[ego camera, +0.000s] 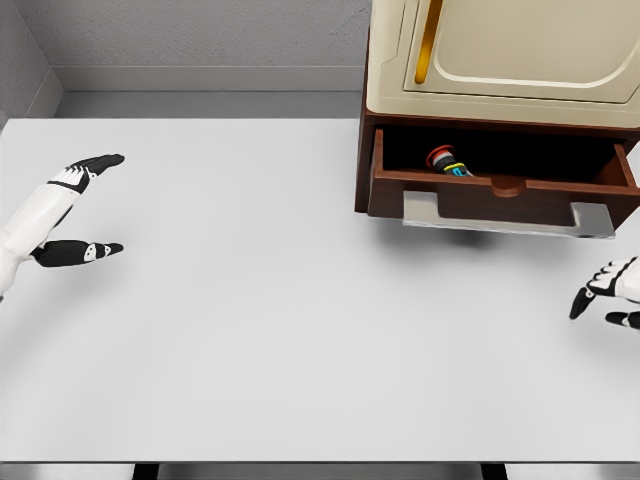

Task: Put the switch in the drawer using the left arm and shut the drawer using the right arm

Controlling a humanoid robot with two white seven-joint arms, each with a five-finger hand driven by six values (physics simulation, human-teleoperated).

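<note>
The switch [447,162], a small dark part with a red cap and coloured bands, lies inside the open brown drawer [500,200] at the upper right. The drawer is pulled out and has a grey handle [508,217] along its front. My left hand [82,205] hovers over the table at the far left, fingers spread and holding nothing. At the right edge, below the drawer, my right hand [610,292] shows only partly, its fingers relaxed and empty.
The drawer belongs to a cabinet [500,50] with a cream door and a yellow handle at the back right. The white table [260,320] spreads across the view, with a grey wall behind it.
</note>
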